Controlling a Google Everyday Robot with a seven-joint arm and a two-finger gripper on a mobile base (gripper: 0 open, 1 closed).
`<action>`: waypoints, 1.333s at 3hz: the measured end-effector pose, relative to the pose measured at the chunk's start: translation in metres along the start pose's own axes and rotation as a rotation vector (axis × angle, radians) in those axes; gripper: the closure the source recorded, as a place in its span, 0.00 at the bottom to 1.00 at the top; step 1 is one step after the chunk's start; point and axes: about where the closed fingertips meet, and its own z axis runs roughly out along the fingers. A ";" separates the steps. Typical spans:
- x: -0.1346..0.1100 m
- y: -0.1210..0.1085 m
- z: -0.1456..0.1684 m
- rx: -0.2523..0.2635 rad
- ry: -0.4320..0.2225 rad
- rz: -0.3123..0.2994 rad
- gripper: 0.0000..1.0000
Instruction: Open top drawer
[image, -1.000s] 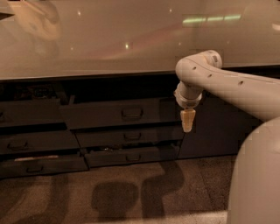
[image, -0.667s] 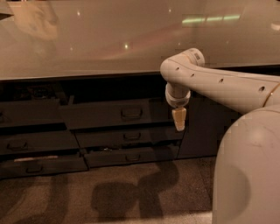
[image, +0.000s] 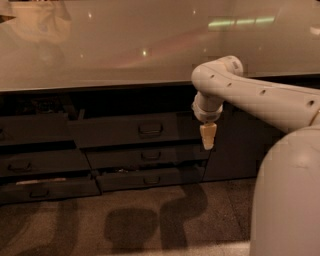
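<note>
Hand (image: 207, 144) beside top drawer's (image: 110, 132) right end

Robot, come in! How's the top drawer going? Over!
Arm's gripper hangs at right end of top drawer. Its handle not grasped. Nothing between gripper and handle.

A: How many drawer fronts (image: 120, 159) sit under the worktop's (image: 110, 55) front edge?
B: 6: 3 in the left stack (image: 40, 163), 3 in the middle, the top drawer (image: 110, 132) among them.
A: Grippers?
B: 1 gripper (image: 207, 138), hanging below that front edge, toward the right corner.
</note>
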 end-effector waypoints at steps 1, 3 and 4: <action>0.011 0.000 0.003 0.021 -0.169 0.018 0.00; 0.016 -0.005 -0.011 0.059 -0.243 0.008 0.00; 0.031 -0.005 0.017 0.004 -0.230 0.059 0.00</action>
